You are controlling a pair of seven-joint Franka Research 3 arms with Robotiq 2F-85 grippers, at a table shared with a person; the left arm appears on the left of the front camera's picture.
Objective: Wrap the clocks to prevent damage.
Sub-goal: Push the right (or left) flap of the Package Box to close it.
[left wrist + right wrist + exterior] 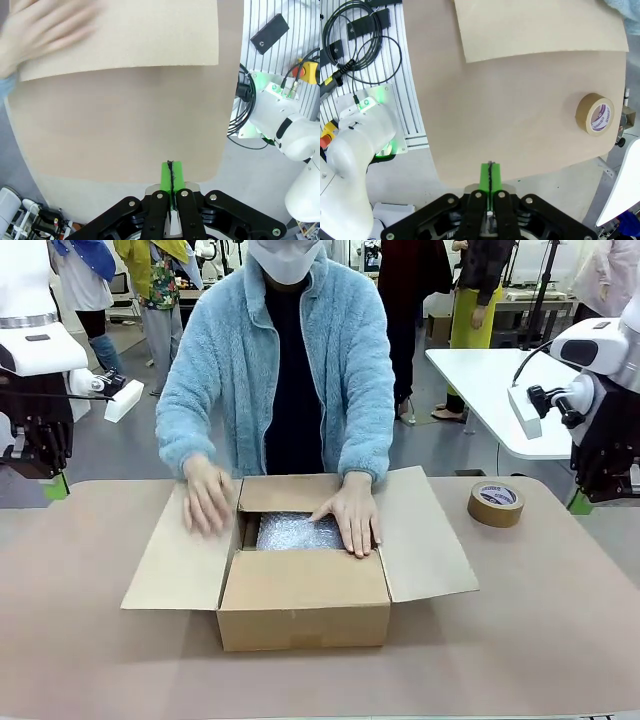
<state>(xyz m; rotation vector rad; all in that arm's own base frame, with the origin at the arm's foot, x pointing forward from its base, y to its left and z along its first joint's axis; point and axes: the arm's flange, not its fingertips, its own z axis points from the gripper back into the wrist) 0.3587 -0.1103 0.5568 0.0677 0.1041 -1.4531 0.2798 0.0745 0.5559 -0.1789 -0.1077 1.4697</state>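
bubble wrap [297, 531] sits inside the open cardboard box [303, 610], mid-table. no clock face visible. clocks are presumably under the wrap, can't confirm.

person's flat hand [352, 518] presses on the wrap at the side of the opening toward the robot's right, likely tamping the padding so the contents don't shift. person's other hand [205, 495] is motion-blurred over the side flap [120, 35] on the robot's left. reads as working that flap, direction unclear.

both side flaps are splayed outward, so the top isn't shut. my read: padding near done, sealing not started.

tape roll [595, 113] lies flat on the table [560, 620], well apart from the box toward the robot's right. staged for sealing, I'd guess.

left gripper [171, 172] hangs near the table edge on its own side, green pads pressed together, holding nothing. right gripper [490, 172] same: fingers fully closed, empty, at its own edge. both sit clear of the box, probably to give the person room.
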